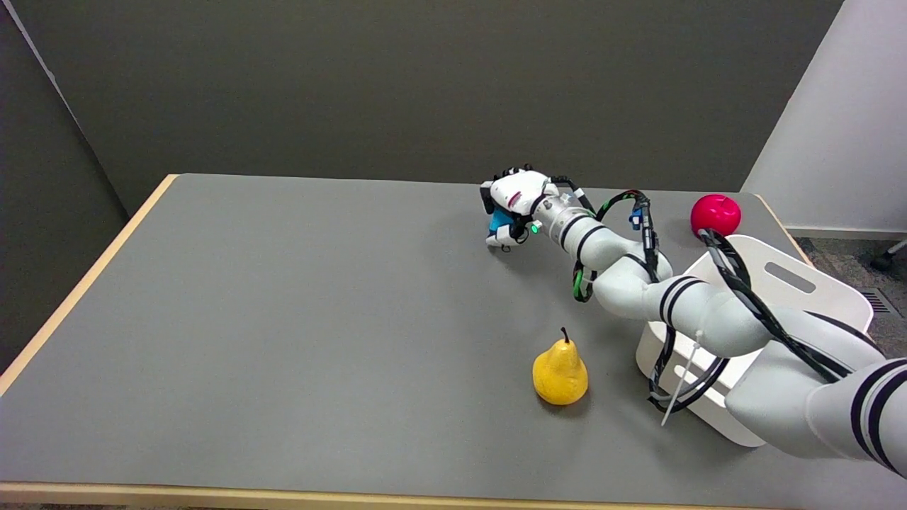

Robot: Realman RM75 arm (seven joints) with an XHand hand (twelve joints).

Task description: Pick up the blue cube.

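Blue cube [500, 220]: small, bright blue block with flat faces, only partly visible beneath the robot hand; it sits at the far side of the desk, right of centre, low against the desk surface. Whether it rests on the desk or is lifted clear cannot be told.
Robot hand [511, 209]: right hand, glossy white shell with black finger segments, arched over the cube with fingers curled down around it; fingertips press on the cube's sides, so the hand grips the cube.
Right arm [638, 283]: smooth white cylindrical segments with black rings, reaching in from the lower right; black cables with green and blue fittings loop along it, and a small green light shows near the wrist.
Desk [283, 319]: flat, matte grey top with a pale wooden edge strip.
Pear [560, 372]: yellow, rounded at the base and tapering upward, with a dark stem; upright on the near part of the desk, well apart from the cube.
Red ball [716, 214]: glossy, round, magenta-red, at the far right corner.
White bin [786, 283]: smooth plastic, rounded corners, slot handle in its wall; partly hidden by the arm.
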